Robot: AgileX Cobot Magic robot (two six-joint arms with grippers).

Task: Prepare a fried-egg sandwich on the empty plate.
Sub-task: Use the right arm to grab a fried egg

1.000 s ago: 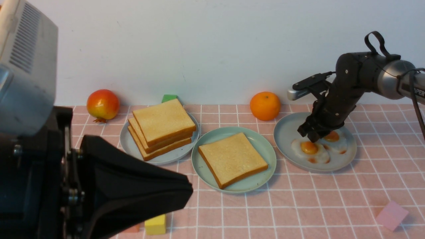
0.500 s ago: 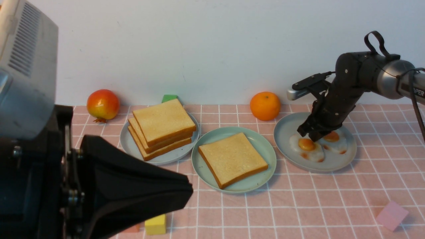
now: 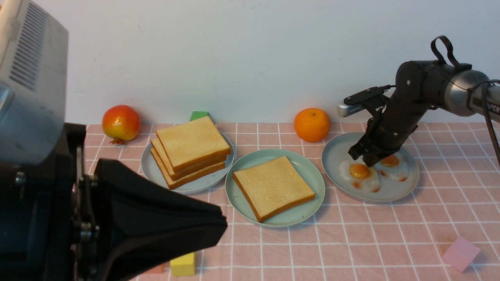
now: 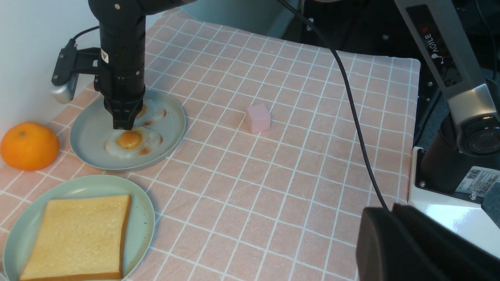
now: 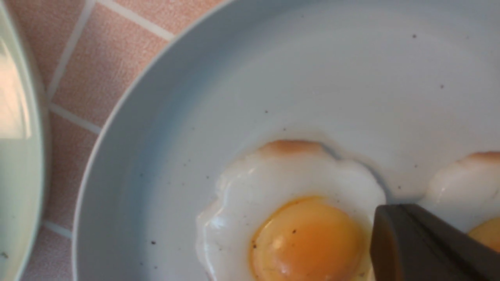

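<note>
One toast slice (image 3: 273,187) lies flat on the mint-green plate (image 3: 308,171) in the middle. More toast slices (image 3: 191,150) are stacked on a grey-blue plate (image 3: 150,168) to its left. Two fried eggs sit on the right grey-blue plate (image 3: 338,156): the near egg (image 3: 360,173) and a second egg (image 3: 392,164) behind it. My right gripper (image 3: 367,159) points down between them, shut on the near egg's (image 5: 297,218) far edge. The left wrist view shows the right gripper (image 4: 122,124) touching that egg (image 4: 131,140). My left gripper (image 3: 224,224) hangs high above the table at front left, fingers together, holding nothing.
An orange (image 3: 311,124) and a red-yellow fruit (image 3: 121,122) stand by the back wall, with a green block (image 3: 199,115) behind the toast stack. A yellow block (image 3: 183,264) lies at the front and a pink block (image 3: 461,253) at the front right.
The right gripper's jaws have closed at the near egg's edge. That egg has slid slightly left and back, bunching toward the gripper. The left arm has not moved.
</note>
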